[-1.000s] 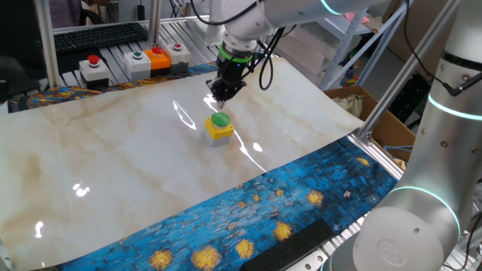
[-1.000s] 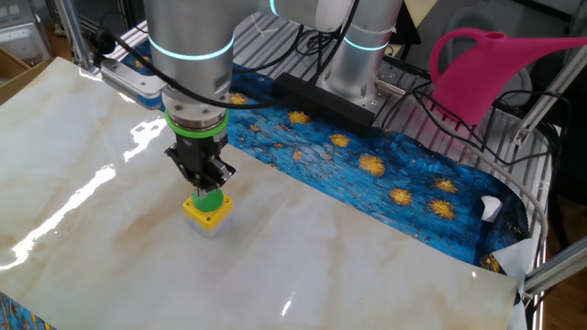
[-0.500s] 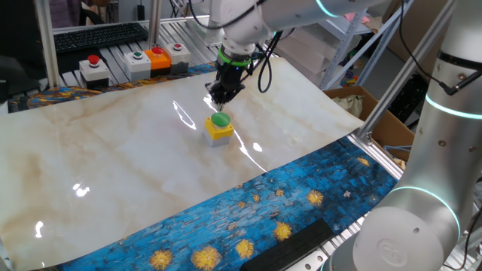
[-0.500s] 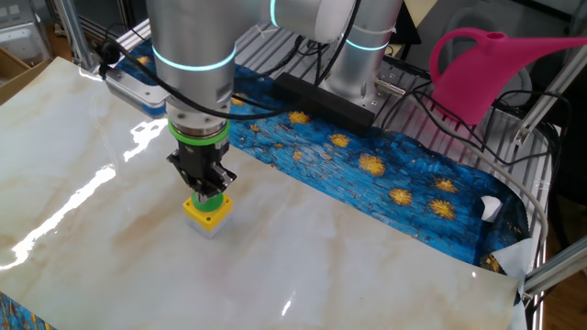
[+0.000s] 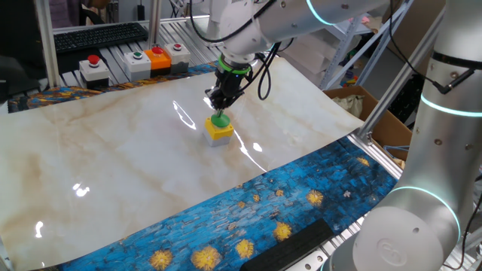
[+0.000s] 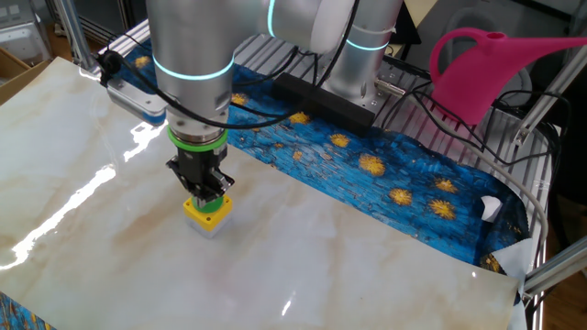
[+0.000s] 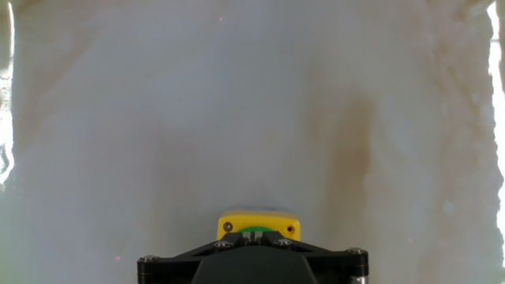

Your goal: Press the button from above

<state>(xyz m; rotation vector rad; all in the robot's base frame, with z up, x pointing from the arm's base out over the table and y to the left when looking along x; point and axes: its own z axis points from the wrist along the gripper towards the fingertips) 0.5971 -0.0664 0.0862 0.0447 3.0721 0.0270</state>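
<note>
The green dome button (image 5: 220, 120) sits on its small yellow cube box (image 5: 219, 133) on the pale marble-patterned sheet (image 5: 113, 158). My gripper (image 5: 219, 111) points straight down, with its tips on top of the button. In the other fixed view my gripper (image 6: 206, 191) covers only part of the green, and the rest shows below it on the yellow box (image 6: 207, 214). In the hand view my gripper (image 7: 254, 234) has its fingertips together over a sliver of green, with the yellow box (image 7: 237, 222) just beyond them.
Grey-white boxes with a red button (image 5: 94, 68) and a green button (image 5: 138, 63), and an orange box (image 5: 157, 58), stand at the back left. A keyboard (image 5: 98, 35) lies behind them. A pink watering can (image 6: 486, 64) stands off the sheet. A blue patterned cloth (image 5: 286, 203) borders the sheet.
My gripper has come down from just above the button until its tips rest on the green dome. The yellow box has not moved.
</note>
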